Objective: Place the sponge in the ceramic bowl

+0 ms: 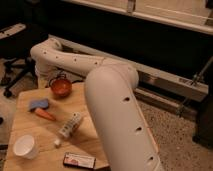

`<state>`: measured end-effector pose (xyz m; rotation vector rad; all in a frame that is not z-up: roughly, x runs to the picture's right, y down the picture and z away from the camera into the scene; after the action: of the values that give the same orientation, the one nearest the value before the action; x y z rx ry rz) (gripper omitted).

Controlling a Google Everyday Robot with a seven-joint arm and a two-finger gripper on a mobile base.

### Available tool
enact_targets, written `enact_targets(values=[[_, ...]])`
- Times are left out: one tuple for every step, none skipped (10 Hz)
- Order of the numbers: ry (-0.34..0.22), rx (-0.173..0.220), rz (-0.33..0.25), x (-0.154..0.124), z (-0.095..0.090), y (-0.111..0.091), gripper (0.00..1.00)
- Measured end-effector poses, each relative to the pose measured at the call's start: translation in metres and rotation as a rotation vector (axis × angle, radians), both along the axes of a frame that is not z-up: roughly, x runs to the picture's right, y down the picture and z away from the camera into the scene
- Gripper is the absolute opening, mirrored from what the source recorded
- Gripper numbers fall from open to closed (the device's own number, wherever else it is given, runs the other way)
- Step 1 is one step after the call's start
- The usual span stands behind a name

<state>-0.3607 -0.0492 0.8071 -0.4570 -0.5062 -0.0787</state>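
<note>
Near the tabletop's left edge: blue sponge (pixel 38 104) lies flat beside a carrot (pixel 45 114), outside the ceramic bowl (pixel 60 88). By the far edge: gripper (pixel 53 79) hangs just behind the bowl; grip state, cannot tell. Likely approach stage: it must come nearer and descend onto the sponge.

hand (pixel 51 80) mostly hidden under arm (pixel 115 100) beside bowl (pixel 60 88), arm cut off below

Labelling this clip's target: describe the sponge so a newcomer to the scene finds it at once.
Find the wooden table at lower left, beside the big white arm. On its left side, in front of the orange-red bowl where the gripper is, lies the sponge. It is the only blue thing, a flat pad beside the orange carrot.
</note>
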Motion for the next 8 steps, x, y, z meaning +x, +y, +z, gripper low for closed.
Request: enact_targets(values=[[-0.020,-0.008,-0.055,-0.005,0.005,0.008,0.65],[-0.037,-0.013,-0.104,-0.011,0.010,0.016,0.65],[-0.048,-0.019,-0.149,-0.020,0.016,0.023,0.65],[-0.050,-0.020,-0.186,-0.026,0.025,0.029,0.65],[-0.047,-0.019,-0.204,-0.029,0.031,0.034,0.65],[-0.037,-0.017,-0.226,-0.033,0.038,0.042,0.65],[-0.022,-0.016,-0.242,-0.035,0.047,0.051,0.65],[0.000,-0.013,-0.248,-0.033,0.058,0.056,0.65]])
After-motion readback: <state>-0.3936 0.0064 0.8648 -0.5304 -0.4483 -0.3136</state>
